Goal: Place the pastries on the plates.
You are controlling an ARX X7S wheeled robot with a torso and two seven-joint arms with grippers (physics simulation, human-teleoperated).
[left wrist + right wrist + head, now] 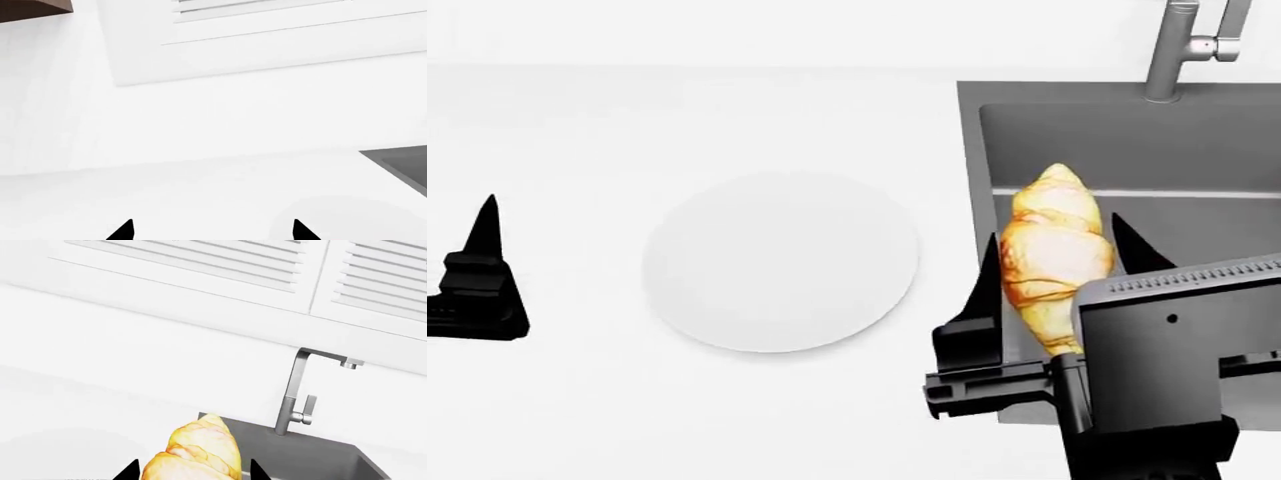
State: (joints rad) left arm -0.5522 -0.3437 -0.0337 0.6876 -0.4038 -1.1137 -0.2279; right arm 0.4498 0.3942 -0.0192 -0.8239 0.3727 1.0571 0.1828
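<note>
A small golden-brown ridged croissant (1052,258) sits clamped between the black jaws of the right gripper (1054,262), raised over the left part of the grey rectangular sink (1201,150). A round flat plain white plate (781,261) lies bare on the white worktop (587,130), just left of the sink. The left gripper (478,275) hangs near the left edge, well apart from the plate. A metal tap (1190,45) stands behind the sink.
</note>
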